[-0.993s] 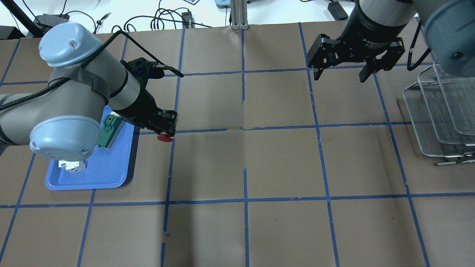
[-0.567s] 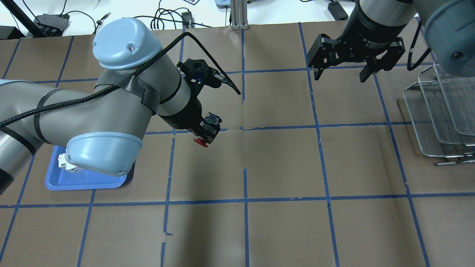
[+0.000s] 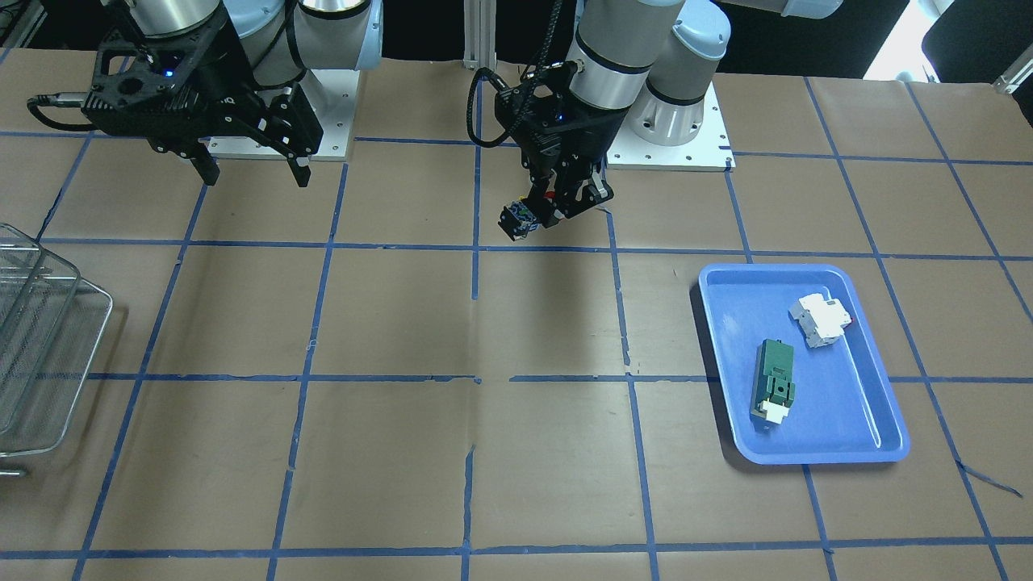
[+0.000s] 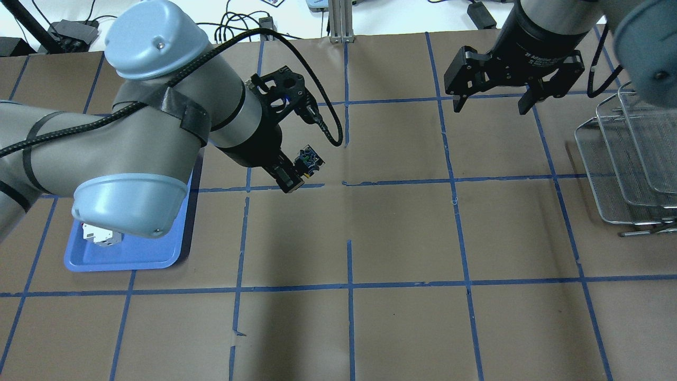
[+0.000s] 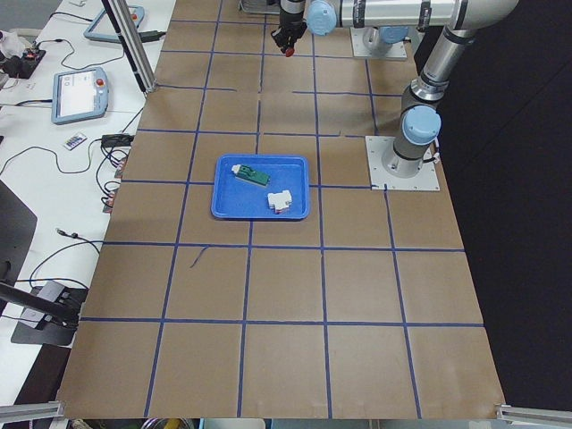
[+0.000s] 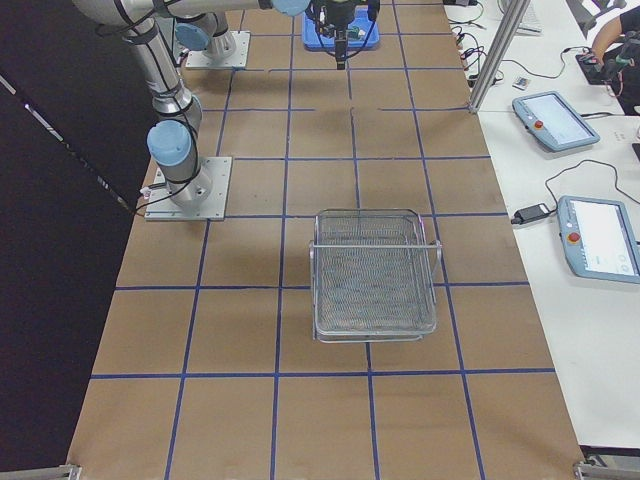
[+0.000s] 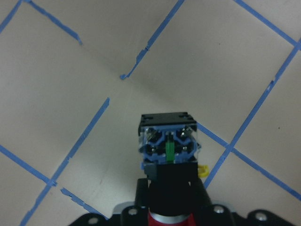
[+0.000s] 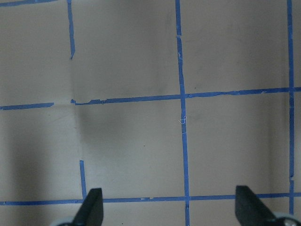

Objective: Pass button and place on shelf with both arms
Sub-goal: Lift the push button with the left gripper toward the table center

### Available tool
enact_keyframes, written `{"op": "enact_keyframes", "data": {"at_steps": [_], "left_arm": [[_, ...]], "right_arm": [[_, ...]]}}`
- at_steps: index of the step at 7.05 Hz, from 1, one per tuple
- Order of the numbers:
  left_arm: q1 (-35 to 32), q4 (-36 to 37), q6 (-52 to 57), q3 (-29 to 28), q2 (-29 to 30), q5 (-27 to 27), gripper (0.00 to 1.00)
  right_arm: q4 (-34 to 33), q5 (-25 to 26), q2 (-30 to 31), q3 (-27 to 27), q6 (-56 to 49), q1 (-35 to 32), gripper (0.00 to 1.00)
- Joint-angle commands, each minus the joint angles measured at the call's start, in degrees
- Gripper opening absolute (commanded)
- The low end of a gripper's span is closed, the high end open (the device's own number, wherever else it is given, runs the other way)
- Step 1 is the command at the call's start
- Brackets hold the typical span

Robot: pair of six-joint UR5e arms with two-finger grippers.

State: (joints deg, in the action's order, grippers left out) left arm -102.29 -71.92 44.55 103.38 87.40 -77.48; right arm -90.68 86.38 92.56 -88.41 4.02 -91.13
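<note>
My left gripper (image 4: 292,174) is shut on the button (image 4: 308,160) and holds it above the table near the centre line. The button's black body and coloured terminals point away from the gripper, toward the right side. In the left wrist view the button (image 7: 168,141) fills the middle, with its red cap at the bottom edge. In the front view the button (image 3: 516,219) hangs below the left gripper (image 3: 553,203). My right gripper (image 4: 491,108) is open and empty, high over the far right of the table; it also shows in the front view (image 3: 257,177). The wire-mesh shelf (image 4: 624,169) stands at the right edge.
A blue tray (image 3: 807,440) on the robot's left side holds a green block (image 3: 773,379) and a white block (image 3: 821,319). The shelf also shows in the front view (image 3: 48,323) and the right side view (image 6: 375,275). Blue tape lines grid the brown table.
My left arm has swung from beside the blue tray toward the table's middle with the button, turning it so the terminals face the right side and the red cap is hidden overhead. The right gripper barely shifted.
</note>
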Motion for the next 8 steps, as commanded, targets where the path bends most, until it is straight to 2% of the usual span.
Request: {"op": "enact_keyframes", "data": {"at_steps": [1, 2, 3, 4, 5, 7, 8], "left_arm": [[0.5, 0.1, 5.4, -0.2, -0.8, 3.5, 0.04], [0.5, 0.9, 7.3, 0.3, -0.1, 4.2, 0.04], [-0.6, 1.5, 7.1, 0.3, 0.1, 3.9, 0.04], [-2.3, 1.3, 7.0, 0.8, 0.2, 3.5, 0.04], [-2.5, 1.6, 7.0, 0.1, 0.5, 3.6, 0.04], [-2.7, 3.6, 6.2, 0.8, 0.8, 3.9, 0.04], [-2.6, 3.6, 6.2, 0.4, 0.8, 4.1, 0.04]], "right_arm": [[0.4, -0.2, -0.1, 0.0, -3.0, 5.3, 1.00], [4.2, -5.8, -0.4, -0.3, -3.4, 9.4, 1.00], [10.4, -13.4, -0.5, -0.5, -3.5, 11.7, 1.00], [11.1, -17.9, -0.2, -1.8, -3.4, 11.7, 1.00], [11.2, -19.9, 0.0, -2.9, -2.9, 10.8, 1.00], [10.7, -31.2, -0.8, -3.2, -1.5, 6.3, 1.00], [11.0, -35.4, -3.4, -3.5, -2.0, 6.3, 1.00]]}}
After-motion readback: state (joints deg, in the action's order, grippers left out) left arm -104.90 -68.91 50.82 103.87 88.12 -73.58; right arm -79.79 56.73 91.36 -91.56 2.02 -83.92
